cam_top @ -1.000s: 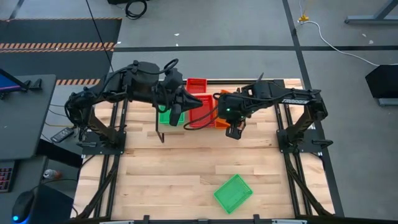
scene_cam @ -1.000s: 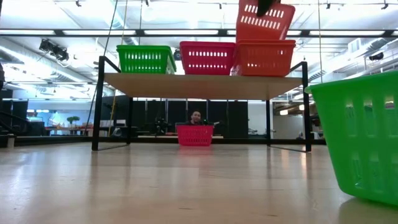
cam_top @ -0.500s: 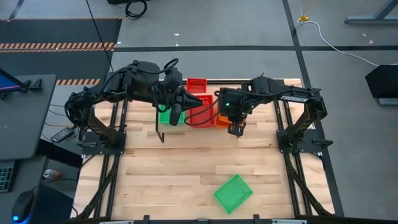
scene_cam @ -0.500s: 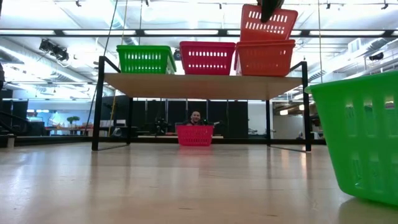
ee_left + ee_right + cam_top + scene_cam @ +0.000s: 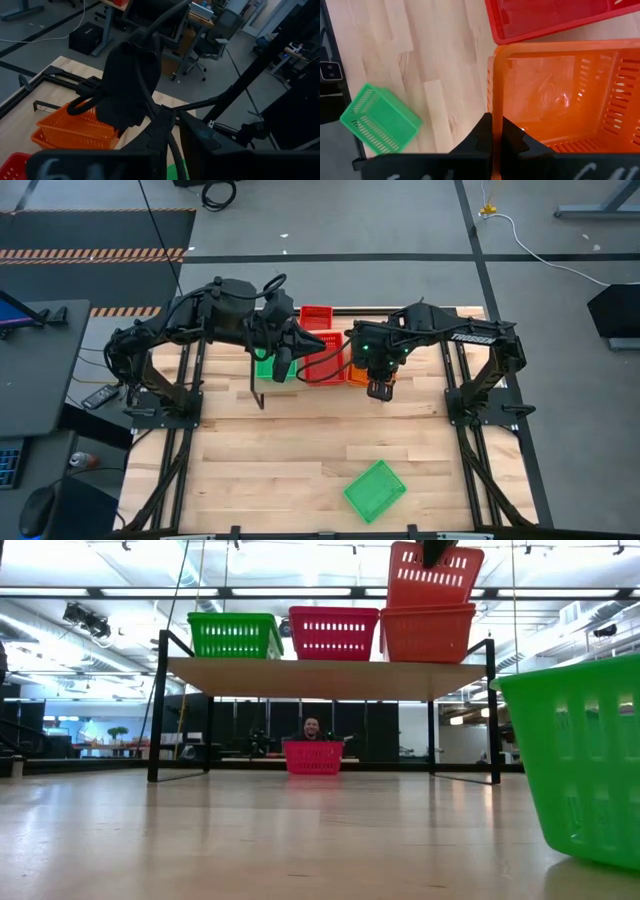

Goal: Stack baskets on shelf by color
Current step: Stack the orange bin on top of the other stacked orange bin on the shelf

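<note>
Baskets in three colours sit in a row on the shelf at the far end of the worktop: a green basket, a red basket in the middle, and an orange basket. Above that last one hangs a second orange basket, tilted, its lower edge dipping into the one beneath. The right gripper has this upper basket by its rim, the two dark fingers pinched close together on either side of the wall.

The left gripper hovers over the shelf near the green and red baskets; its fingers are nearly closed.

Another red basket stands on the worktop behind and below the shelf. A loose green basket lies at an angle on the near part of the worktop, well apart from the shelf. Beyond the worktop, a person shows behind the low red basket.
</note>
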You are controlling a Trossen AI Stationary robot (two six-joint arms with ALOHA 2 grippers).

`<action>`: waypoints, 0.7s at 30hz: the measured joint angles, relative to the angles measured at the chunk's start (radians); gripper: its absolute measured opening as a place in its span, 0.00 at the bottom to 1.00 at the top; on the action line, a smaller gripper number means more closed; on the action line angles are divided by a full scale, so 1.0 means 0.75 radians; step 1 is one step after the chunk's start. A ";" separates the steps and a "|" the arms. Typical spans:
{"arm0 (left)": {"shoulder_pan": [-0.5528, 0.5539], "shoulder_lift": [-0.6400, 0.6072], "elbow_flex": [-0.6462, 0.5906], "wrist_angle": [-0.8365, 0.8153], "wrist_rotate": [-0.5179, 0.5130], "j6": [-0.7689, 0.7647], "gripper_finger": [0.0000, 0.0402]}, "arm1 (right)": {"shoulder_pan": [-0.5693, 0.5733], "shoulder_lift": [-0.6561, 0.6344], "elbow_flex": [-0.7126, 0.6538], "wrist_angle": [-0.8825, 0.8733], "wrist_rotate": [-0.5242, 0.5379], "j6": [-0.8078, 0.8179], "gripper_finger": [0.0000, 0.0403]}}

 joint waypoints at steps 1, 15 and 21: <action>0.000 0.000 0.000 0.000 0.000 -0.001 0.13 | 0.000 -0.001 -0.012 0.001 0.000 -0.002 0.03; -0.007 0.000 0.000 0.000 0.000 -0.004 0.13 | -0.005 -0.001 -0.172 0.047 0.020 -0.062 0.03; -0.006 0.000 0.000 -0.001 0.000 0.001 0.13 | -0.037 -0.001 -0.170 0.051 0.048 -0.063 0.03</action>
